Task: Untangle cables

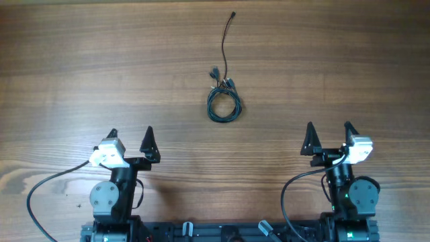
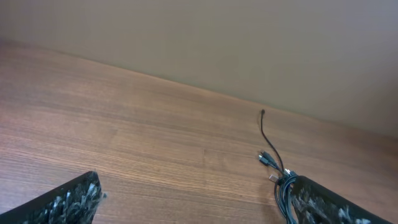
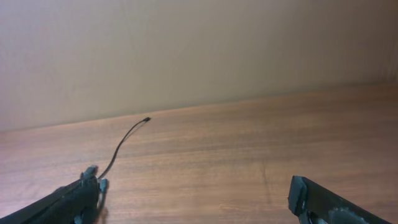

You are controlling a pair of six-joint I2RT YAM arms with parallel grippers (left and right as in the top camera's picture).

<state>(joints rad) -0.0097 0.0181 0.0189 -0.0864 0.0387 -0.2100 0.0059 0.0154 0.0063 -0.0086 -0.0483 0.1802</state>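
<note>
The cables [image 1: 224,104] lie as a small dark coil in the middle of the wooden table, with small plugs at the coil's top and one thin tail [image 1: 227,37] running toward the far edge. The left wrist view shows the coil [image 2: 281,186] partly behind the right finger. The right wrist view shows only the tail [image 3: 121,149] and plugs beside the left finger. My left gripper [image 1: 130,138] is open and empty, near and left of the coil. My right gripper [image 1: 329,132] is open and empty, near and right of it.
Thick black wires [image 1: 40,195] loop from both arm bases at the table's near edge. A plain beige wall [image 2: 249,37] rises behind the table's far edge. Bare wood surrounds the coil.
</note>
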